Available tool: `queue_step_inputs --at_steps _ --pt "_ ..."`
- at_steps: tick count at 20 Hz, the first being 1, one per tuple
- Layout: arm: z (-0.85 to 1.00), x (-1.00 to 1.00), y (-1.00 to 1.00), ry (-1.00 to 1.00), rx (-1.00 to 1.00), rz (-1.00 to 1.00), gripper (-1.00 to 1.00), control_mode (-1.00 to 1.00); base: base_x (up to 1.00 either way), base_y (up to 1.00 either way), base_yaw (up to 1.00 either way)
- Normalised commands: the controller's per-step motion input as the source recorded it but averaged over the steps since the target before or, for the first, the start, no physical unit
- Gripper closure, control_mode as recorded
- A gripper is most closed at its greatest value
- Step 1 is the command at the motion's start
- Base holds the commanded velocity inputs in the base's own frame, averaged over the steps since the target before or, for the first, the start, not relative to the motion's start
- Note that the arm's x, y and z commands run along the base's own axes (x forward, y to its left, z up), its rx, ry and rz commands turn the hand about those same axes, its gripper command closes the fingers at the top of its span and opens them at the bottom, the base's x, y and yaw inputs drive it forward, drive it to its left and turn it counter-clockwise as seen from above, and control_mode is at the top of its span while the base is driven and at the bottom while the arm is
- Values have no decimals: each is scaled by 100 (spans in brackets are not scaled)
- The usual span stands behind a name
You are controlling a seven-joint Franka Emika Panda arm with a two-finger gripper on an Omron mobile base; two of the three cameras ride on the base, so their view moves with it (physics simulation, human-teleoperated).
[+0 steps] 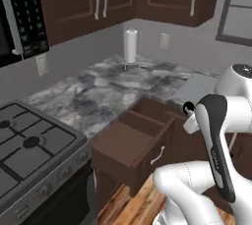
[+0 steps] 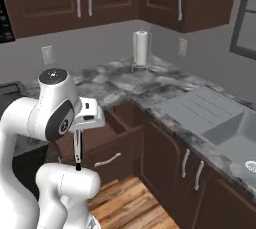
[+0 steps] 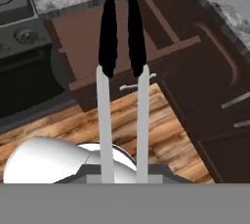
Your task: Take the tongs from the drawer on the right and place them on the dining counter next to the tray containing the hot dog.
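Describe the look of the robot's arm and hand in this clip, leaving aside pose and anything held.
The arm is glossy white with rounded, bulbous links and dark grey to black joint bands and caps. One black strip runs along a link in the left base view. The hand is a small white block with dark trim. No loose cables can be made out.

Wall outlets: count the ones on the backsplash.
2. One wall outlet sits left of the paper towel roll, by the microwave; the other wall outlet is right of the roll. More may lie outside the frames.
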Motion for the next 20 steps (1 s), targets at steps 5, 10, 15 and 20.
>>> queue_step_inputs --at_steps 5,10,15,20 --pt "0 0 0 0 0 0 100 100 0 12 -98" --pt "0 0 0 0 0 0 100 100 0 13 -100" --pt "0 0 0 0 0 0 100 100 0 19 -97" --pt "0 0 0 0 0 0 100 100 0 3 -94"
